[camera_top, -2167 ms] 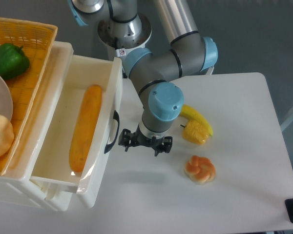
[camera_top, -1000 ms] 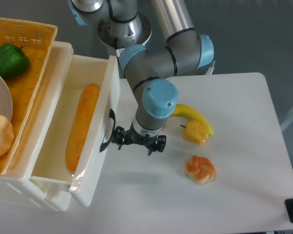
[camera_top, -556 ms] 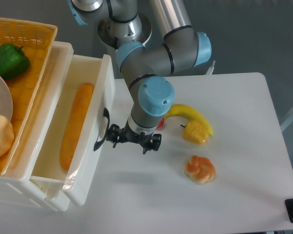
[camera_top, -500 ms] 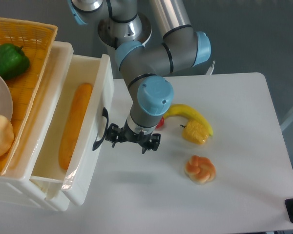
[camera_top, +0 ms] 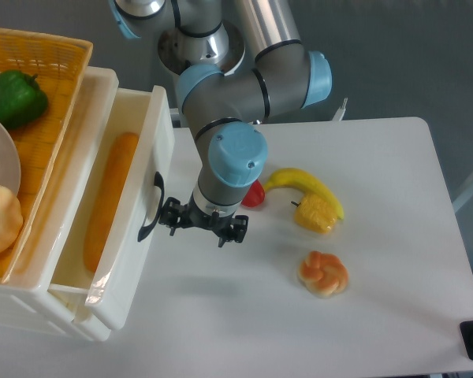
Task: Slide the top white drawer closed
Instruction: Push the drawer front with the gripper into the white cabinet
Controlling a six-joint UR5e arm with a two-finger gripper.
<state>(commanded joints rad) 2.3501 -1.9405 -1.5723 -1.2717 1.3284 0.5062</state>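
You can see that the glossy white plastic top drawer point(camera_top: 134, 236) has slid further left into its cabinet than it was two seconds back, and the arm's black two-finger gripper point(camera_top: 202, 224) has travelled left with it. The drawer is still partly out, at the left of the frame, with its black arched handle point(camera_top: 150, 207) just left of the gripper's near finger; whether they touch is not clear. You can tell that the fingers are spread. A long orange vegetable point(camera_top: 104, 200) lies inside the drawer. An orange woven basket point(camera_top: 51, 71) with a green pepper point(camera_top: 14, 96) sits on the cabinet at upper left. Right of the gripper on the white table point(camera_top: 394, 260) lie a yellow banana point(camera_top: 309, 185), a small red item point(camera_top: 253, 194), a yellow corn piece point(camera_top: 314, 213) and a knotted pastry point(camera_top: 323, 272).
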